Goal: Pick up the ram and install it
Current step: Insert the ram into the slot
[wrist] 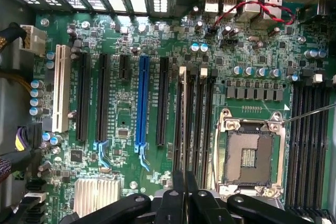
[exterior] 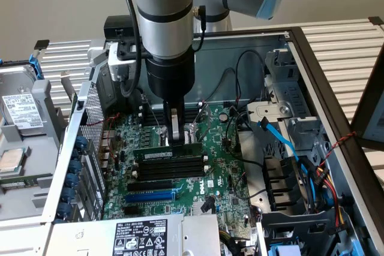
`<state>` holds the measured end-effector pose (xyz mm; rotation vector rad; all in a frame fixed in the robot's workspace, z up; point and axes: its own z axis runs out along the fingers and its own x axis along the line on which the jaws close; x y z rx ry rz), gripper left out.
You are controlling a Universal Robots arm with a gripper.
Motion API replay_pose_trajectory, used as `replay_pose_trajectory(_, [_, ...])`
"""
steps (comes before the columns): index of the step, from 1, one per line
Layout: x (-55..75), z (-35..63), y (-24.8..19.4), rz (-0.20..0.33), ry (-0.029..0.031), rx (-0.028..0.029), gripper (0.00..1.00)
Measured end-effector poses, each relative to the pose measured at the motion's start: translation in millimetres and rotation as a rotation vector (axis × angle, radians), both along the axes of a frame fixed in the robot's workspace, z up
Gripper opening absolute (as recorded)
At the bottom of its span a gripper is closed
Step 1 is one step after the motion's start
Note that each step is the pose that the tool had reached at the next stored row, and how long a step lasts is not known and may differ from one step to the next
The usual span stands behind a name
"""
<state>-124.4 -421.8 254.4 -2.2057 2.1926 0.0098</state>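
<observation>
- Nearest cam, exterior view: grey box w/ white sticker (exterior: 141, 235) at the near edge of the open PC case (exterior: 312, 70).
- Just behind it: green motherboard (exterior: 222, 172) lying flat in the case. Blue slot (exterior: 150, 196) comes first, then a bank of long black slots (exterior: 162, 171) side by side.
- The ram (exterior: 165, 154): held upright at the far side of that black bank, parallel to the slots, white label strip facing cam. Can't tell if it's seated in a slot at all or not in one yet.
- Gripper (exterior: 175, 139): points straight down, fingers pinched on the ram's top edge, a bit toward the exterior view's right of its middle. So it's grasping the ram, not released.
- Wrist view: gripper (wrist: 184, 198) w/ black fingers close together. The ram (wrist: 182, 129) shows edge-on as a thin strip running out from between them, amid the black slots. Blue slot (wrist: 140, 103) lies a few slots off to one side, CPU socket (wrist: 249, 153) w/ metal frame to the other.
- Exterior view's right, inside the case: blue cable (exterior: 282, 142) draped over the drive cage.
- Exterior view's left, outside the case: hard drive (exterior: 18, 109), label up.
- Farther back: silver arm (exterior: 163, 16) rises from the gripper out of the top edge.
- Farthest: slatted surface (exterior: 342, 40) under the case.
</observation>
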Motion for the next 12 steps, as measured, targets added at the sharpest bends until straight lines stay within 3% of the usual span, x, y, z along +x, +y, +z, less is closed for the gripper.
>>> replay_pose_trajectory(8, [1.1,-14.5,-1.2,-0.038,-0.0002,0.0000,0.13])
replay_pose_trajectory(12, [1.1,-16.7,-1.2,-0.049,-0.0003,0.0002,0.13])
